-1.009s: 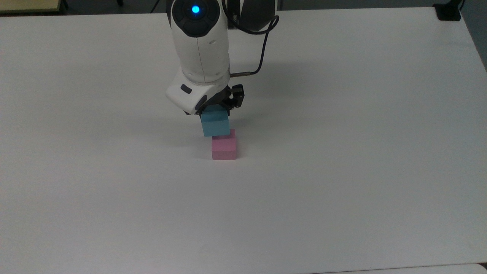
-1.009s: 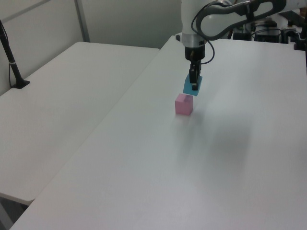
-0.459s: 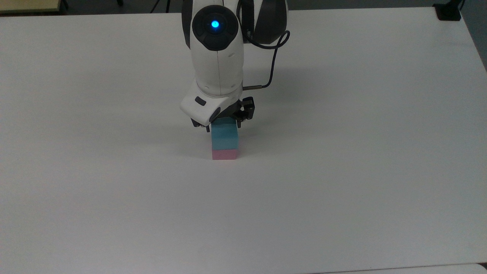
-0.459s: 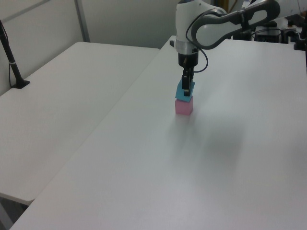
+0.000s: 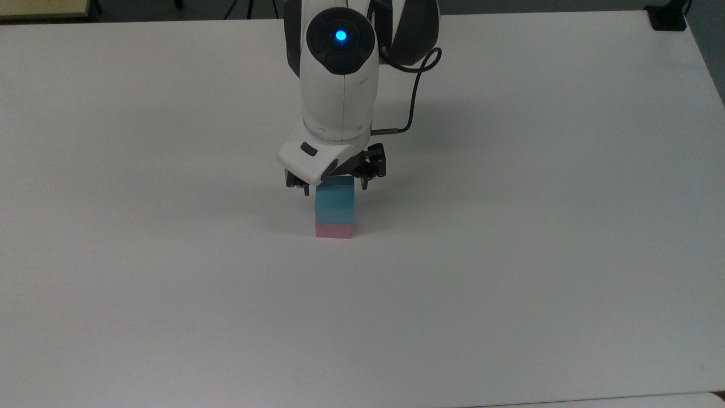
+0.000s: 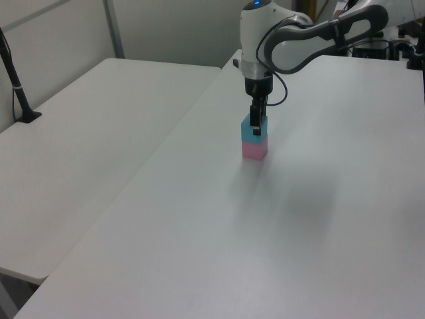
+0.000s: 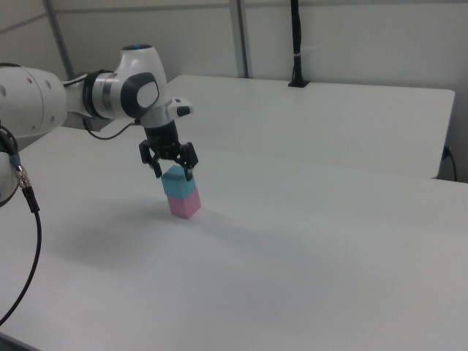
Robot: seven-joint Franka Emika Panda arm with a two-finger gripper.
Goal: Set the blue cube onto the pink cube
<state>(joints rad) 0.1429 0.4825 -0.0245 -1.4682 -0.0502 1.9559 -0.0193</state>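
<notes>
The blue cube rests squarely on the pink cube near the middle of the white table. My gripper hovers around the blue cube's top, open, one finger on each side and apart from its faces. The left view has the blue cube over the pink cube under the gripper. From the right view, the fingers of the gripper straddle the blue cube, which stands on the pink cube.
A black cable loops off the wrist. A black fixture sits at the table's far right corner in the top view. A second white table adjoins, with a black post at its edge.
The gripper carried the blue cube over the pink cube and set it down on top. Its fingers have since spread apart and let the cube go.
</notes>
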